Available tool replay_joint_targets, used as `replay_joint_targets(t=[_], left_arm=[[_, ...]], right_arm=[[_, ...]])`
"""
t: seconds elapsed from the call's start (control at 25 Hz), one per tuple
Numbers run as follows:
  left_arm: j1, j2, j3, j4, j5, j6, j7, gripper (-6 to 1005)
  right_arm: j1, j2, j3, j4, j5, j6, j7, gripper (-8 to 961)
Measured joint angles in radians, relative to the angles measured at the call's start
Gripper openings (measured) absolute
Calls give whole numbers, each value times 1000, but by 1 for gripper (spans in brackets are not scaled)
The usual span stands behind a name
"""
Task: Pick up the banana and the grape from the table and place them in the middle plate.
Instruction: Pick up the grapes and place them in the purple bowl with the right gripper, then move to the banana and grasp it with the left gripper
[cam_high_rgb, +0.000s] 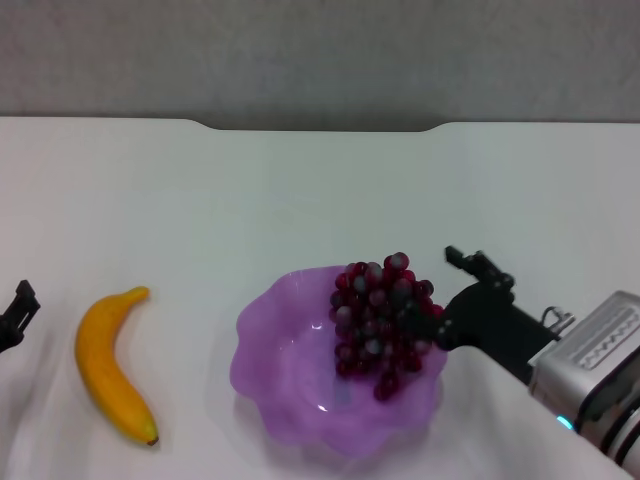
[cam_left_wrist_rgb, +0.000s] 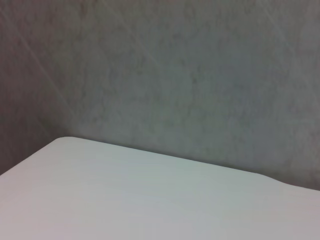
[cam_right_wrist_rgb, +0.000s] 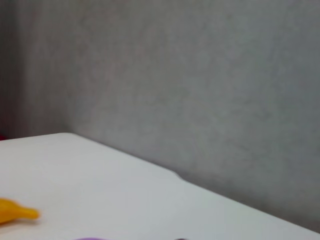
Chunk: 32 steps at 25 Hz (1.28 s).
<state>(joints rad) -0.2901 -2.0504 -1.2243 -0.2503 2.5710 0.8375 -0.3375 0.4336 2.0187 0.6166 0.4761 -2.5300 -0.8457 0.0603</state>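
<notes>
The white table (cam_high_rgb: 300, 190) held the purple middle plate (cam_high_rgb: 285, 385), and the banana (cam_high_rgb: 110, 365) lay on the table to its left. The grape (cam_high_rgb: 382, 320) lay in the plate's right side, beside the open right gripper (cam_high_rgb: 425, 325). The left gripper (cam_high_rgb: 15, 315) sat at the left edge; I could not tell its fingers.

This is looking like a lab or robot test bench rather than a home. A bare white desk (cam_high_rgb: 300, 180) with a notched far edge is sitting against a plain grey wall (cam_high_rgb: 320, 50), well beyond the right claw (cam_high_rgb: 440, 300). Glossy, plastic-looking fruit and a purple plate (cam_high_rgb: 290, 380) are lying beside that claw as staged props.
</notes>
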Motion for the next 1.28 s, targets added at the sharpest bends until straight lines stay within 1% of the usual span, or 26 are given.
replay_joint_targets(t=[0.16,0.2,0.32,0.4,0.52,0.68,0.88,1.0,1.28], left_arm=[[9,1,-2,1,0,0,-2,846],[11,1,-3,2,0,0,-2,846],[12,2,-1,3,0,0,1,845],[10,2,1,3,1,0,1,845],[8,1,2,1,8,-1,-1,846],[8,-1,4,-1,11,-1,2,846],[3,-1,4,-3,12,-1,2,846],[2,-1,11,-2,12,-1,4,846],[6,3,75,-14,12,-2,11,845]], right_arm=[[-12,-8,66,-1,9,-16,-2,883],[-18,-10,80,0,7,-33,-3,897],[-53,-15,114,-2,2,-119,-25,895],[-81,-13,138,-6,3,-146,-70,894],[-120,-7,171,-29,15,-152,-132,893],[-118,-4,174,-79,52,-131,-136,893],[-84,-4,163,-160,86,-110,-154,893],[-76,-3,165,-171,88,-100,-180,893],[-81,0,164,-180,90,-37,-186,894]])
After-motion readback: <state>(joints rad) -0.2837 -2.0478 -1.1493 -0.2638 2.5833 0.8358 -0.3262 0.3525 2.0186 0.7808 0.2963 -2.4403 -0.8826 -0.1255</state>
